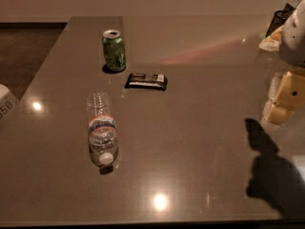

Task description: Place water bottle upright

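The water bottle (101, 128) lies on its side on the left part of the grey-brown table (190, 128). It is clear and ribbed, with a red-and-blue label band round its middle, and its white cap points toward the front edge. My gripper (286, 98), a pale yellow shape, hangs at the right edge of the view above the table. It is far to the right of the bottle and touches nothing. Its dark shadow falls on the table at the front right.
A green soda can (114, 50) stands upright behind the bottle. A dark flat snack packet (146, 81) lies to the can's right. The white arm (295, 32) and some clutter sit at the back right. A white object (5, 101) pokes in at the left edge.
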Controlling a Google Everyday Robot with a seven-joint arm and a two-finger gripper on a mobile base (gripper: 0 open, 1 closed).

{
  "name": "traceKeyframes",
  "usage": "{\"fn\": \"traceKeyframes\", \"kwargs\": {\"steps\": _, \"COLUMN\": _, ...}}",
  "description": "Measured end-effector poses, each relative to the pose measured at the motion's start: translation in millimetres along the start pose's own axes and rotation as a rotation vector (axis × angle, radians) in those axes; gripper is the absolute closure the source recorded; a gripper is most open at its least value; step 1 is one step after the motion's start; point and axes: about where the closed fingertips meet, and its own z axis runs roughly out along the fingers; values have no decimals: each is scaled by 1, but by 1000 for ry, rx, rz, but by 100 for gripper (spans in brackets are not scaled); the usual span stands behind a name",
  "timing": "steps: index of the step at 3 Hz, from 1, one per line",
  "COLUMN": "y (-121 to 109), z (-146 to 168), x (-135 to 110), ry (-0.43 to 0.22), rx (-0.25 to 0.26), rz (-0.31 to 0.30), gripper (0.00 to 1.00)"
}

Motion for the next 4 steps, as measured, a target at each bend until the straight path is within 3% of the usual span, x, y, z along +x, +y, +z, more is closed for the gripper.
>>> {"fn": "traceKeyframes", "kwargs": {"steps": 1, "y": 0, "z": 0, "x": 0, "ry": 0, "rx": 0, "rz": 0, "gripper": 0}}
{"fn": "traceKeyframes", "kwargs": {"steps": 2, "y": 1, "z": 3, "x": -18, "ry": -32, "rx": -32, "rz": -60, "gripper": 0}}
{"fn": "traceKeyframes", "kwargs": {"steps": 3, "y": 3, "z": 25, "x": -69, "ry": -124, "rx": -79, "rz": -214, "gripper": 0}}
{"fn": "traceKeyframes", "kwargs": {"steps": 4, "y": 4, "z": 45, "x": -100, "ry": -178, "rx": -89, "rz": -320, "gripper": 0}}
